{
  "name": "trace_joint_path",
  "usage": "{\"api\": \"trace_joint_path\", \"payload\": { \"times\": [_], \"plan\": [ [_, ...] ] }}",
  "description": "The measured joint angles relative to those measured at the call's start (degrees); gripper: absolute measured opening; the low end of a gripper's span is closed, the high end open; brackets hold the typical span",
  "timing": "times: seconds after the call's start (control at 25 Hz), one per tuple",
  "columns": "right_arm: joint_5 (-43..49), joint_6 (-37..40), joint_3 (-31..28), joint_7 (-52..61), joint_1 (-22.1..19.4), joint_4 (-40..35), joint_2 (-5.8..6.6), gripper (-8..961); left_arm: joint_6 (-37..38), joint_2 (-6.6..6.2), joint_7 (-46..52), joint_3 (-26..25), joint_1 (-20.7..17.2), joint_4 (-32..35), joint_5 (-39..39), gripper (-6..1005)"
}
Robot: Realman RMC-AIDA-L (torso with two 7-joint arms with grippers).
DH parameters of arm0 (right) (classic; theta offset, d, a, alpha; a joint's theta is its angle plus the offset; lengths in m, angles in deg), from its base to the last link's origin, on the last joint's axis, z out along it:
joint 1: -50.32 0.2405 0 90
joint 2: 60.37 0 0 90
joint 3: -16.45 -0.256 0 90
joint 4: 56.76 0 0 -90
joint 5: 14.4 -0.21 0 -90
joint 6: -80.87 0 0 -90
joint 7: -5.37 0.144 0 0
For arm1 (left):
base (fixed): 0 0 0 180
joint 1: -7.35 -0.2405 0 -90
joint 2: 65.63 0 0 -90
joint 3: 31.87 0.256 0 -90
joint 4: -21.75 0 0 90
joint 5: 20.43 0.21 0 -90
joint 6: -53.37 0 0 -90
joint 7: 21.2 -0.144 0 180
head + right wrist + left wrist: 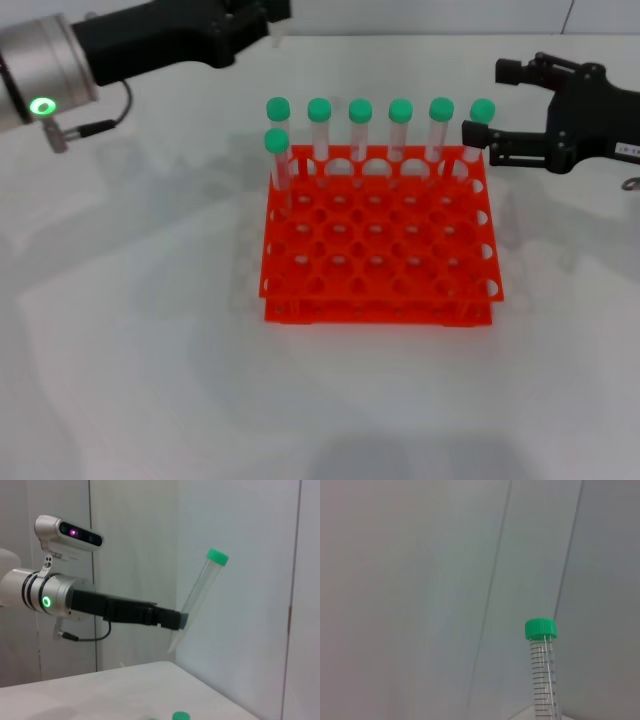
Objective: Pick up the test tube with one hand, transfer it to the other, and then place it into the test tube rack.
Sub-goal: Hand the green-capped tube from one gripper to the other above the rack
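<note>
Tube: slim clear plastic test tube with a round green screw cap [201, 596], held aloft at about 11 o'clock of the rack, tilted, cap uppermost.
Left gripper: unlabelled black two-finger gripper [181, 620] on a silver-grey wrist with a green light, clamped on the tube's lower part just above the pointed tip.
Right gripper: black two-finger gripper bearing a white label [478, 134], at 2 o'clock of the rack, fingers spread and holding nothing, just beside the last capped tube.
Handling: likely light, rigid and smooth-walled, so it may slip or pivot in a loose pinch; the bare stretch below the cap looks the best place for the second grip.
Rack: bright orange-red square plastic rack with a grid of round holes [380, 262], mid-table.
Obstacles: seven other green-capped tubes [360, 128] stand along the far row and 10 o'clock corner, crowding any descent there; nearer holes are free.
</note>
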Motion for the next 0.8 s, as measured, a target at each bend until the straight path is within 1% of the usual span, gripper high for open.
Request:
{"api": "trace_joint_path", "payload": {
  "times": [0.16,0.24,0.4,0.44,0.6,0.8],
  "plan": [
    [-0.37,0.25,-1.18,-0.86,-0.74,-1.06,0.04,870,0.54,0.87,-3.88,0.62,0.95,-2.63,-0.1,169],
    [-1.02,0.57,-2.06,-1.35,-0.99,-1.14,0.03,870,1.21,1.06,-5.71,1.18,1.25,-3.99,-0.34,168],
    [-1.46,1.06,-3.76,-1.84,-1.3,-1.18,0.05,870,2.46,1.12,-9.5,3.13,1.36,-6.32,-1.97,167],
    [-1.52,2.16,-5.13,-2.06,-1.41,-1.19,0.06,870,2.69,1.13,-10.01,3.33,1.29,-6.45,-2.1,167],
    [-1.56,3.7,-7.13,-2.2,-1.2,-1.23,0.08,870,3.21,1.13,-11.62,4.12,0.83,-7.2,-2.43,166],
    [-1.95,4.0,-7.83,-2.2,-0.71,-1.46,0.16,869,2.71,1.13,-12.21,4.3,0.78,-8.0,-2.25,164]
  ]
}}
